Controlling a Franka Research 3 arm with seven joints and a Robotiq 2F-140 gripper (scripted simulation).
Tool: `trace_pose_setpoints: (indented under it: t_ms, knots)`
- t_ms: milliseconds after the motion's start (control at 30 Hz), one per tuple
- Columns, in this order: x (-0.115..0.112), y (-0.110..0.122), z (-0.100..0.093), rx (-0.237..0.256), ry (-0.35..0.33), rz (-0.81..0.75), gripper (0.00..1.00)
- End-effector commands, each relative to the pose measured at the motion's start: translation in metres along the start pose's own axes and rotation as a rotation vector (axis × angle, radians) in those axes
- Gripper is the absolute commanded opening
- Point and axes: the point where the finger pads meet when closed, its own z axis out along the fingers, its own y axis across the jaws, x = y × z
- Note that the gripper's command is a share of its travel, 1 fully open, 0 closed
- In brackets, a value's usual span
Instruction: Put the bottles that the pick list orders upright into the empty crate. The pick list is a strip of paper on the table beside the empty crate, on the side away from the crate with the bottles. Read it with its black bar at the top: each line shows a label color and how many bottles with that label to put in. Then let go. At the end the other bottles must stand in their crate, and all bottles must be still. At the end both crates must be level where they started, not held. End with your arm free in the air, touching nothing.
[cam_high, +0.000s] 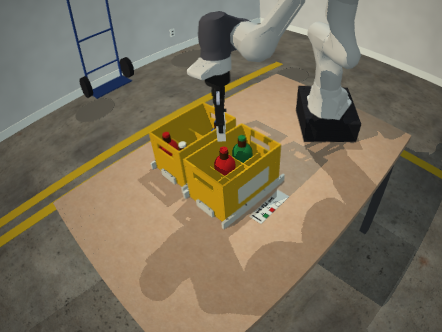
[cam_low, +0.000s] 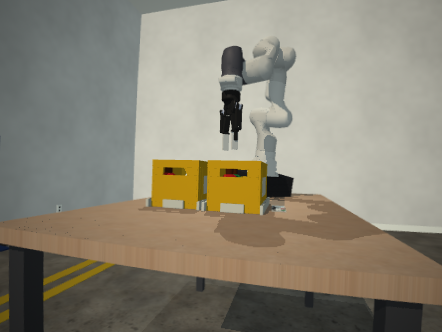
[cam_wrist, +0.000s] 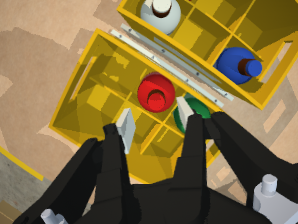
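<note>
The gripper (cam_high: 221, 134) (cam_low: 230, 142) (cam_wrist: 156, 119) hangs above the nearer crate, its fingers part open with nothing between them. The nearer yellow crate (cam_high: 210, 200) (cam_low: 237, 196) (cam_wrist: 65, 112) holds a red bottle (cam_high: 224, 164) (cam_wrist: 156, 89) and a green bottle (cam_high: 242, 151) (cam_wrist: 201, 107) in neighbouring compartments; both look upright. One fingertip partly covers the green bottle in the wrist view. The other yellow crate (cam_high: 167, 161) (cam_low: 177, 193) holds a red bottle (cam_high: 167, 139), a white bottle (cam_high: 182, 145) (cam_wrist: 160, 22) and a blue bottle (cam_wrist: 234, 66). The pick list (cam_high: 267, 209) shows green and red marks; its numbers are unreadable.
The crates stand level side by side on the wooden table (cam_high: 115, 225) (cam_low: 150, 232), between pale low brackets (cam_high: 205, 207). Their facing walls are close together. The robot's black base (cam_high: 327, 125) stands behind them. A blue hand truck (cam_high: 112, 87) is on the floor.
</note>
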Motion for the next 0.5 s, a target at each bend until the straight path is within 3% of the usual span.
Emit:
trace_pose_setpoints:
  t_ms: [0, 333, 467]
  knots:
    - [0.001, 0.002, -0.001, -0.001, 0.000, 0.006, 0.38]
    - [0.001, 0.005, -0.001, -0.001, 0.000, 0.006, 0.38]
    - [0.018, 0.014, -0.001, -0.001, 0.000, 0.006, 0.38]
